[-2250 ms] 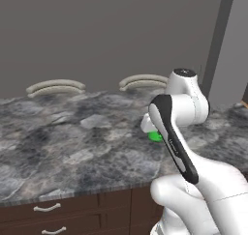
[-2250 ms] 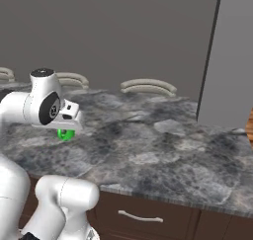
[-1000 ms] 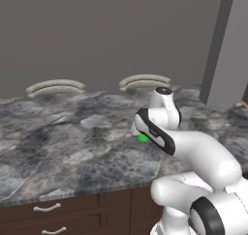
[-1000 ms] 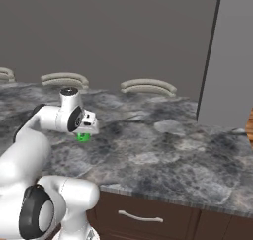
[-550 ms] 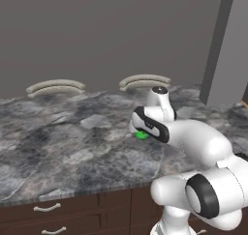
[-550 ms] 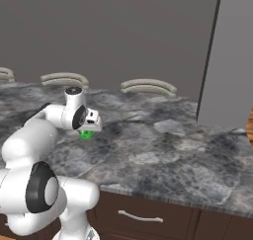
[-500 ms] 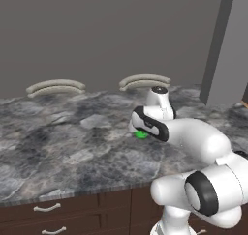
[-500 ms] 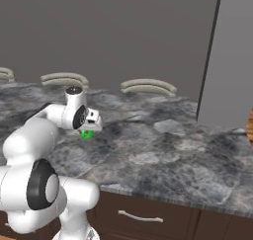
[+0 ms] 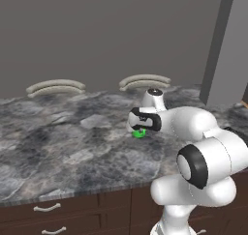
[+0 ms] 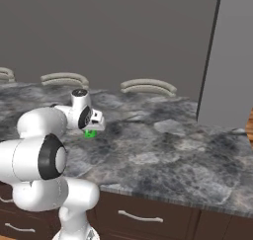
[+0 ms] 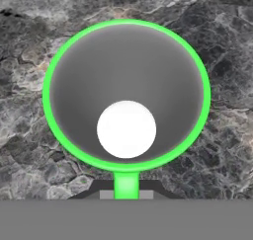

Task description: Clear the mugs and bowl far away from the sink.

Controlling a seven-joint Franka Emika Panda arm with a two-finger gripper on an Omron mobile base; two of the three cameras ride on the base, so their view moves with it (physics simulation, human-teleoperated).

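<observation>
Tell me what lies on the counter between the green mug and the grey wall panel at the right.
Bare marbled counter; nothing stands between the green mug and the grey wall panel, as the right base view shows.

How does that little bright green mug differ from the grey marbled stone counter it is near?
The bright green mug is one vivid colour with a plain grey inside and white bottom; the grey marbled stone counter is mottled grey, black and white. The mug is small and round, the counter broad and flat. The mug sits at the gripper, held by its handle; the counter rests on brown drawers.
</observation>
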